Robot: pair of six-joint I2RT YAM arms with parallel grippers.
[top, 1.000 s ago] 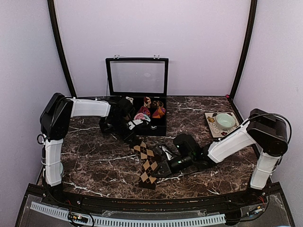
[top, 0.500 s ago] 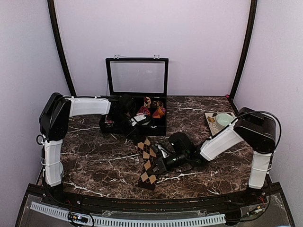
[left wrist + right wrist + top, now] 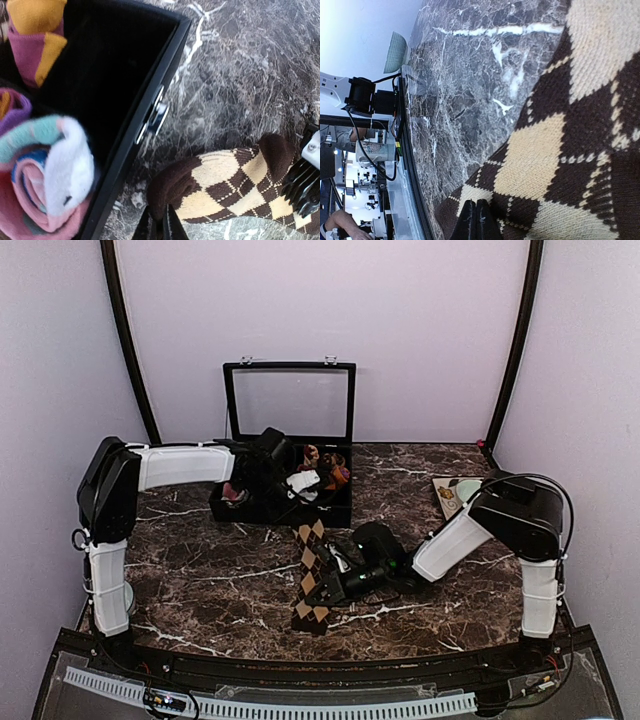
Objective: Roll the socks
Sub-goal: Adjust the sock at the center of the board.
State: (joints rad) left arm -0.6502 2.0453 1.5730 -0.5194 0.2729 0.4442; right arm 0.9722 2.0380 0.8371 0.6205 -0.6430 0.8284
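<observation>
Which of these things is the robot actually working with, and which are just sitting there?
Part of the job:
- brown-and-beige diamond sock, flat on the table, pinched by the right gripper
- left gripper, pinching the diamond sock's dark brown end

Just lying about:
- magenta-and-orange sock, inside the black box
- pink-and-white sock roll in the box
- green bowl

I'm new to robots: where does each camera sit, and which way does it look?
Top external: high behind, looking down at the dark marble table; both white arms show.
Left wrist: down at the black box and brown-and-beige diamond-patterned sock; own fingertips show.
Right wrist: close over that sock; own fingertips.
Shared: the sock.
</observation>
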